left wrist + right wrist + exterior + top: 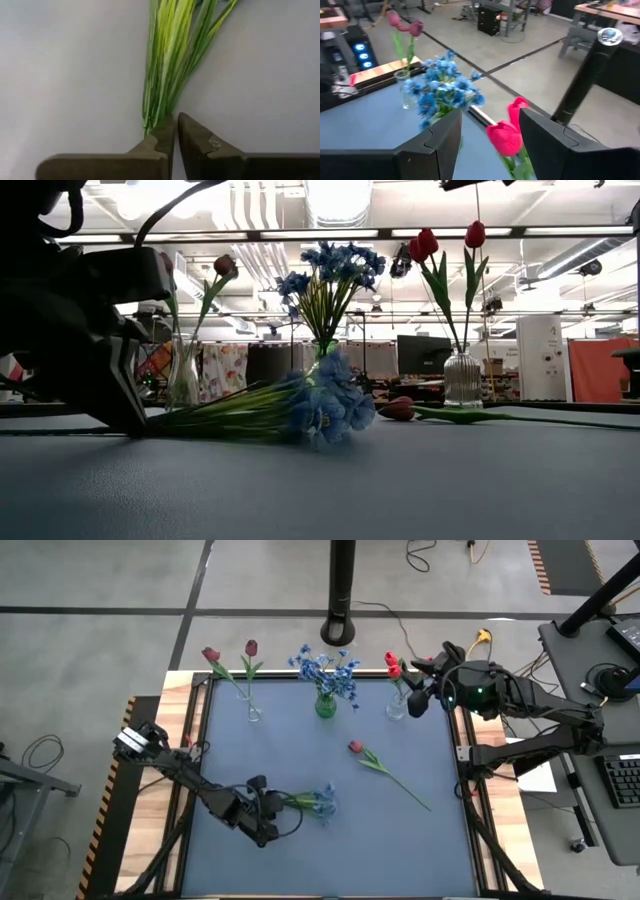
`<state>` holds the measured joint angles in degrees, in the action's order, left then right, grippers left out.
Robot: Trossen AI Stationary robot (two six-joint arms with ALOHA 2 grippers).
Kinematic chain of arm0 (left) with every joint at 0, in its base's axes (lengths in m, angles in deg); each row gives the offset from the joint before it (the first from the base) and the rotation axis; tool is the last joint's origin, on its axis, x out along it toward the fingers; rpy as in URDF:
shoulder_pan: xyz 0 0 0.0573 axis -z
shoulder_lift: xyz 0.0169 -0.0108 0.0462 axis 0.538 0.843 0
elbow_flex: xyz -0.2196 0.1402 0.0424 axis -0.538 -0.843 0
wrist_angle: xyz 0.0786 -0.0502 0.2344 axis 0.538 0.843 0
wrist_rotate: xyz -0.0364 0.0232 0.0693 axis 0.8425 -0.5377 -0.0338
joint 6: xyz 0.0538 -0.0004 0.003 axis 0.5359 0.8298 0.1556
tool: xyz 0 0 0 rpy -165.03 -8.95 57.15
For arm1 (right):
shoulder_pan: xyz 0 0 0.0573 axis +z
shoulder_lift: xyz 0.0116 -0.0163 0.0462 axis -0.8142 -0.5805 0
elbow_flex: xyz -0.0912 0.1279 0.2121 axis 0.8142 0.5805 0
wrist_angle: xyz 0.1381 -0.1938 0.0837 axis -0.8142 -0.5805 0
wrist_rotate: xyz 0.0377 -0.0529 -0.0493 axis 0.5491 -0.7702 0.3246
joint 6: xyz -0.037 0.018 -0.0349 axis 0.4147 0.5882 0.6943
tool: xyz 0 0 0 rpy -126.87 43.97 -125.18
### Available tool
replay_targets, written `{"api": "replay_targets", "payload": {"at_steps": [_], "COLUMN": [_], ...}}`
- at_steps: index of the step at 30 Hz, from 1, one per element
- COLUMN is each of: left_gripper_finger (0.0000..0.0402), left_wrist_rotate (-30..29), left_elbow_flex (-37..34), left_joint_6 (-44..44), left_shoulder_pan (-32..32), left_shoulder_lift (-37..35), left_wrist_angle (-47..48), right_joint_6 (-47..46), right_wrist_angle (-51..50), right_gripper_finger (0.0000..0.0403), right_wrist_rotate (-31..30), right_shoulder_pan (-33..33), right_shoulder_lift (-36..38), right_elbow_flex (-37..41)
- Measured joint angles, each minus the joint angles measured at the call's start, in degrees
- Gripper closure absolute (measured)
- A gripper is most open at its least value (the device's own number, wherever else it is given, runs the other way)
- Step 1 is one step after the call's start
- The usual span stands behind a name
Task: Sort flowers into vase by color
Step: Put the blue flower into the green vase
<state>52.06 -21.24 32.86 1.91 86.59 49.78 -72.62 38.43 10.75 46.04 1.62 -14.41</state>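
Beside the blue sprig's stem tips, the left gripper [176,131] had its jaws clenched. Thin stems could slip out of a grip. The right gripper [490,131] hung with jaws released above the red tulips [506,136].

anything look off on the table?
Two flowers are not in vases: a red tulip lies flat mid-table, and a blue sprig lies flat with the left gripper shut beside its stem end. Three vases stand upright; nothing looks spilled or broken.
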Motion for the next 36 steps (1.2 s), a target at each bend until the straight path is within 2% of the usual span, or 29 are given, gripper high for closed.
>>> {"api": "replay_targets", "payload": {"at_steps": [12, 16, 19, 23, 28, 33, 36], "left_gripper_finger": [0.0401, 0.0401, 0.0401, 0.0395, 0.0338, 0.0252, 0.0215], "left_wrist_rotate": [-11.32, -15.17, -15.42, -14.53, -7.01, -6.44, -5.45], "left_elbow_flex": [0.83, 0.83, 0.88, 0.90, 0.71, 0.23, -0.40], "left_joint_6": [0.07, 2.37, 6.32, 3.74, 1.00, 2.52, 2.75], "left_shoulder_pan": [4.86, 6.41, 6.62, 5.65, 2.33, 0.91, 0.57], "left_shoulder_lift": [-1.94, -4.47, -6.30, -7.50, -6.83, -4.46, -2.76], "left_wrist_angle": [-1.20, -5.07, -7.80, -4.41, -2.16, -1.84, -1.87], "right_joint_6": [4.40, 7.36, 8.57, 8.56, 8.55, 8.54, 8.46], "right_wrist_angle": [2.85, 3.92, 4.28, 4.44, 4.58, 4.66, 4.63], "right_gripper_finger": [0.0211, 0.0211, 0.0211, 0.0211, 0.0211, 0.0211, 0.0211], "right_wrist_rotate": [1.06, 1.19, 1.22, 1.19, 1.11, 0.99, 0.99], "right_shoulder_pan": [5.13, 7.96, 10.29, 12.95, 15.28, 15.87, 15.87], "right_shoulder_lift": [0.33, 0.31, 0.32, 0.30, -0.33, -1.69, -2.67], "right_elbow_flex": [0.00, 0.00, 0.00, 0.00, 0.00, 0.00, 0.00]}}
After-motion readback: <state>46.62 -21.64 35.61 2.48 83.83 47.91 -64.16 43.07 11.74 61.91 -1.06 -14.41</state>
